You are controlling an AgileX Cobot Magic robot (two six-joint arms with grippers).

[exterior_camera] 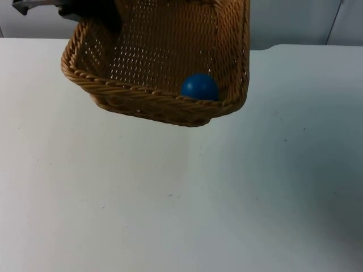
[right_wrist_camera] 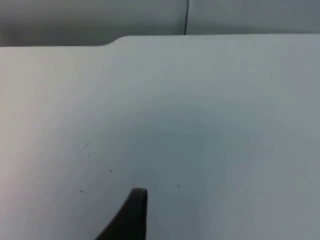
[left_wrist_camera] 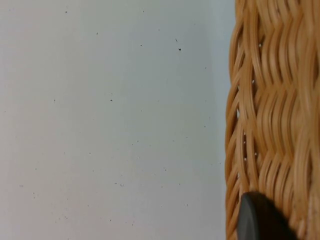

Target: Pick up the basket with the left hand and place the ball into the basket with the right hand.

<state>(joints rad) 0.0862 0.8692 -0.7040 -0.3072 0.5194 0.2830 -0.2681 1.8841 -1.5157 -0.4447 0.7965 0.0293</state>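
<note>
Your left gripper (exterior_camera: 105, 22) is gripping the basket (exterior_camera: 164, 62) by its left rim, fingers clamped on the wicker, holding it tilted above the table (exterior_camera: 181, 198). The ball (exterior_camera: 199, 86) is sitting inside, against the near wall (blue, easy to spot). Your right gripper (right_wrist_camera: 131, 215) is hanging over bare table; I cannot tell its finger state.

The basket (exterior_camera: 153, 102) is showing as woven wicker, tan and ribbed, with an open lattice in its walls and a braided rim; its strands are catching a slight sheen. The ball (exterior_camera: 199, 86) is looking smooth, blue and faintly glossy. The surface (exterior_camera: 181, 198) is appearing white, matt and smooth, lightly speckled.
</note>
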